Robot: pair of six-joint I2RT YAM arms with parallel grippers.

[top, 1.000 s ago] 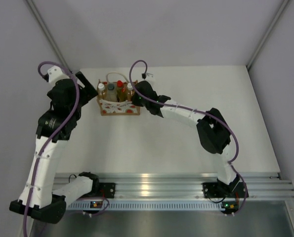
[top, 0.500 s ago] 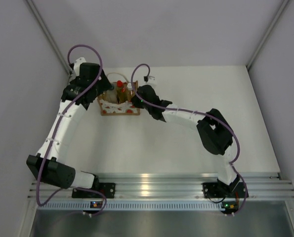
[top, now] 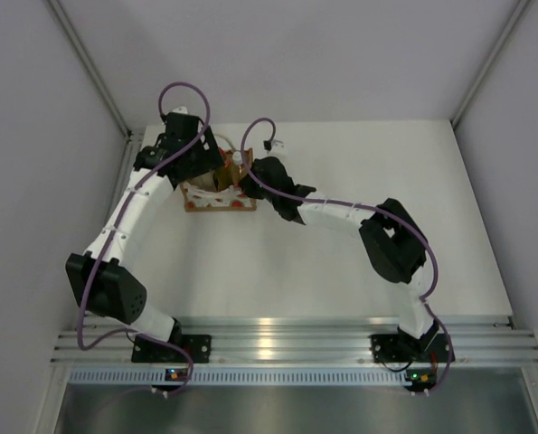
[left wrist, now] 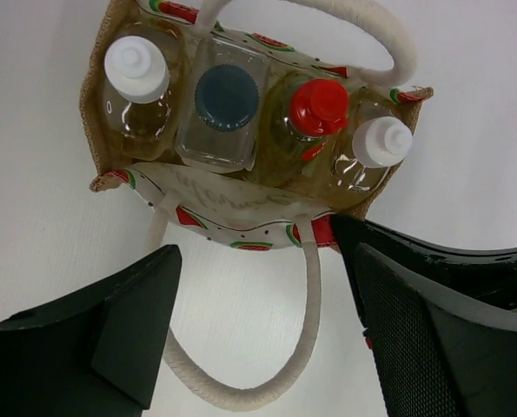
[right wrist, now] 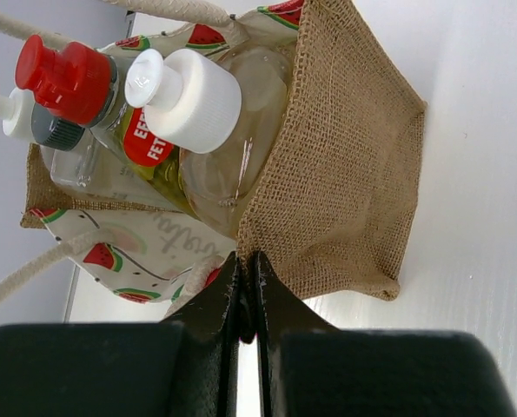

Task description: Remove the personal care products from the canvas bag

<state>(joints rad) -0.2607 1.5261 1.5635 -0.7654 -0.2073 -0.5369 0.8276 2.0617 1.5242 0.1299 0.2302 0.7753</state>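
Note:
The canvas bag (left wrist: 241,217) stands upright at the table's far left and also shows in the top view (top: 216,201). Inside stand the personal care products: a white-capped amber bottle (left wrist: 136,65), a dark-capped clear one (left wrist: 227,95), a red-capped yellow-green one (left wrist: 319,106) and another white-capped one (left wrist: 381,141). My left gripper (left wrist: 258,321) hovers open above the bag's front side, with a rope handle (left wrist: 310,295) lying between its fingers. My right gripper (right wrist: 248,278) is shut on the bag's burlap corner (right wrist: 275,234), beside the white-capped bottle (right wrist: 188,95).
The bag stands near the table's left edge (top: 128,181) and close to the grey side wall (top: 42,136). White tabletop (top: 368,154) stretches to the right of the bag. The aluminium rail (top: 287,339) runs along the near edge.
My left arm has swung from the left of the bag to directly above it, gripper pointing down. My right gripper has stayed at the bag's right corner.

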